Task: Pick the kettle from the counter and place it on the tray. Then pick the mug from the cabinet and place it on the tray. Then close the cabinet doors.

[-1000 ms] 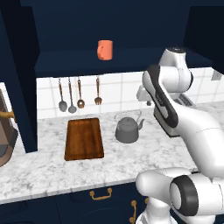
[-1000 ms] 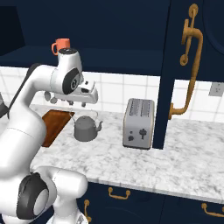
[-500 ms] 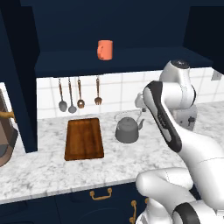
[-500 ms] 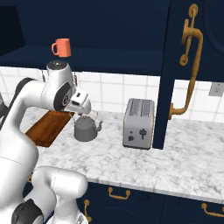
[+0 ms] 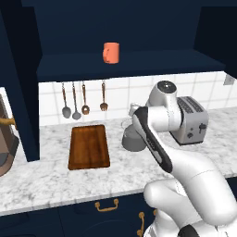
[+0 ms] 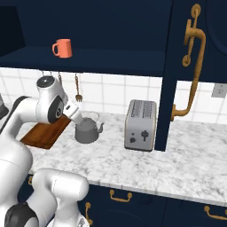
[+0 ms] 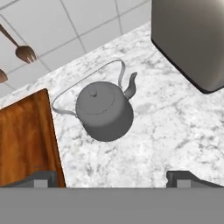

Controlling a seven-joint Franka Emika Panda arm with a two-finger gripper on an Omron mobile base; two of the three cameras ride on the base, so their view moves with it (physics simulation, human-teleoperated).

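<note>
The robot's glossy white, rounded-segment arm point(image 5: 159, 139) has dark grey bands at its joints and a grey disc capping the elbow. Two small dark grey finger tips point(image 7: 41, 178) end the hand.

Kitchen: marble counter point(image 5: 55, 180), toaster point(image 6: 141, 125), cabinet point(image 5: 120, 28).

Soft, even light is falling across all three rendered views, with no glare. The cabinet point(image 5: 120, 28) interior is staying dim. The kettle point(image 7: 104, 110) is casting only a faint shadow on the bench point(image 7: 175, 127). Edges are looking slightly soft and pixelated, without visible distortion.
</note>
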